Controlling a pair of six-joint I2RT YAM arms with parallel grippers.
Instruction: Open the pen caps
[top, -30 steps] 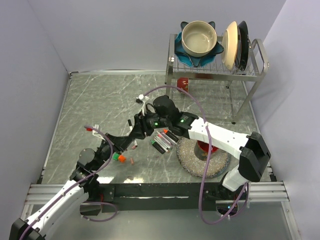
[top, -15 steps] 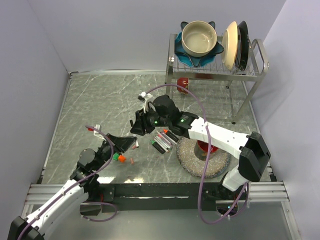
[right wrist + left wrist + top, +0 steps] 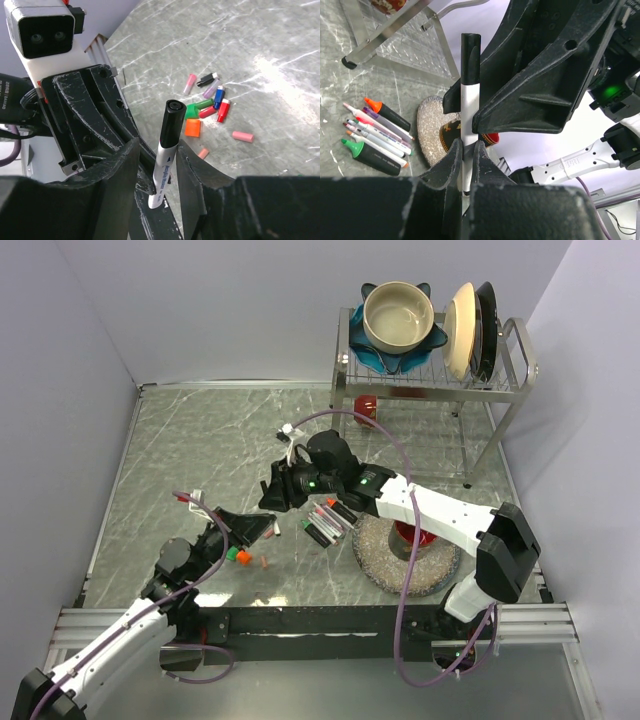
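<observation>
Marker (image 3: 469, 110) standing upright, black cap (image 3: 470, 50) on
We see left gripper (image 3: 468, 150) pinching its barrel, right gripper (image 3: 157, 150) spread apart.

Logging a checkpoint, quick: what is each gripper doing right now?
Left gripper: closed on the marker, whose black cap is on.
Right gripper: open, holding nothing.

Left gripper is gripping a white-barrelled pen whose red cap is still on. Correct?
Not quite. The cap is black, not red, as the left wrist view shows. The rest holds: the left gripper grips the white-barrelled pen, and the cap is on.
</observation>
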